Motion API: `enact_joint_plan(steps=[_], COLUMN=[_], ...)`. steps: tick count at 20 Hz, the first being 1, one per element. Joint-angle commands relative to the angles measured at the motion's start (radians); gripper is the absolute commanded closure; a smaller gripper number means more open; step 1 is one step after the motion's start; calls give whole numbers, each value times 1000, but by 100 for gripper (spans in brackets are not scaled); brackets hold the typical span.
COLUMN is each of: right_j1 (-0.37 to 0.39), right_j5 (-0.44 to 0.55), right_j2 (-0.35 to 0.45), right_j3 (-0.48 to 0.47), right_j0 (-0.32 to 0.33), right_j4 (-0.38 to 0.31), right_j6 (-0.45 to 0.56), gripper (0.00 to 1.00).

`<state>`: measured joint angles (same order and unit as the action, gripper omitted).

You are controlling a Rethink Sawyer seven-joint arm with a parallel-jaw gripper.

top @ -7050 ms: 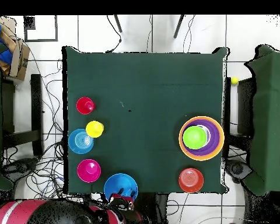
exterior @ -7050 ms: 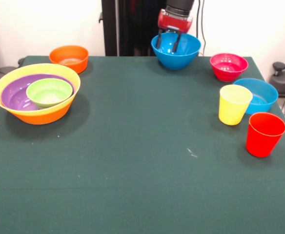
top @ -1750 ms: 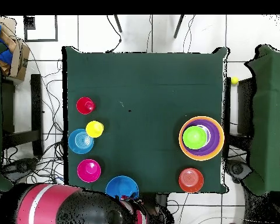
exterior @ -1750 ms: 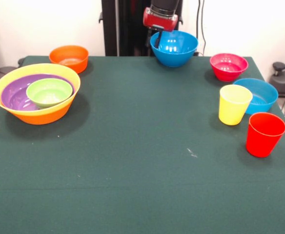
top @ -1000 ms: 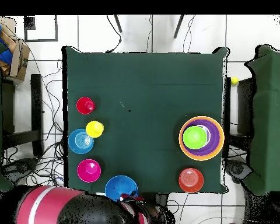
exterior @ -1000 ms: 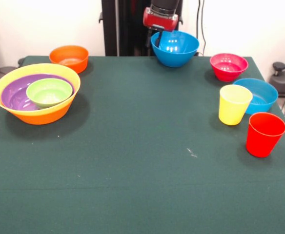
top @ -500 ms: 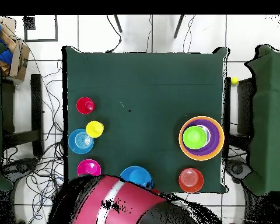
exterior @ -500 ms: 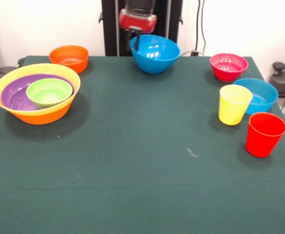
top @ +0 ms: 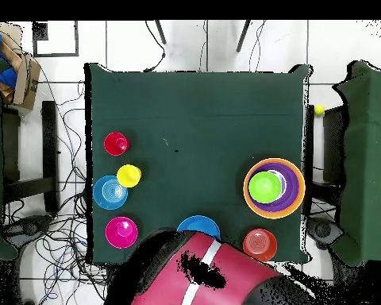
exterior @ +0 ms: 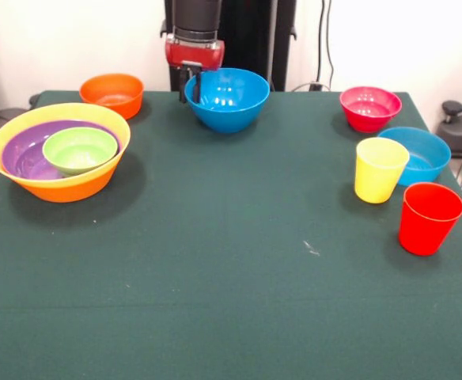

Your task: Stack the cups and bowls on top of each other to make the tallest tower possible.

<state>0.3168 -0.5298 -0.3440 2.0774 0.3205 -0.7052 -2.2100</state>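
From the front, the gripper [exterior: 190, 89] clamps its jaws on the rim of a blue bowl [exterior: 227, 99], held at the table's [exterior: 231, 277] far edge. The tower [exterior: 59, 150], a yellow-orange bowl nesting a purple bowl [exterior: 27, 154] and a green bowl [exterior: 80, 150], sits at left, an orange bowl [exterior: 112, 94] behind it. At right stand a pink-red bowl [exterior: 370, 108], a second blue bowl [exterior: 418, 154], a yellow cup [exterior: 380, 169] and a red cup [exterior: 429, 218].

From overhead, the arm [top: 202, 278] covers part of the held blue bowl [top: 198, 227]; the tower [top: 274, 188] lies well apart.
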Motion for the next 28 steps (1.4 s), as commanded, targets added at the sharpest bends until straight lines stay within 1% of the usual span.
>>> enact_joint_plan(steps=[1, 4, 7, 13, 15, 16, 17, 18, 19, 21, 22, 23, 25, 28], right_j1=[-100, -74, -64, -84, -91, -80, -56, -19, 28, 127, 172, 208, 261, 292], right_j5=[263, 328, 352, 335, 251, 286, 341, 394, 470, 599, 643, 679, 724, 751], right_j2=[220, 228, 221, 172, 145, 150, 170, 202, 239, 312, 346, 375, 407, 431], right_j3=[-405, -399, -393, -404, -391, -384, -371, -346, -318, -261, -231, -206, -175, -165], right_j0=[-1, -16, -36, -93, -111, -111, -100, -76, -50, 3, 29, 51, 73, 85], right_j4=[112, 136, 167, 206, 236, 248, 253, 254, 253, 253, 258, 269, 291, 299], right_j6=[-22, -22, -37, -63, -89, -98, -103, -108, -97, -58, -47, -42, -41, -30], gripper=[100, 100, 100, 100, 100, 100, 100, 100, 100, 100, 100, 100, 100, 100])
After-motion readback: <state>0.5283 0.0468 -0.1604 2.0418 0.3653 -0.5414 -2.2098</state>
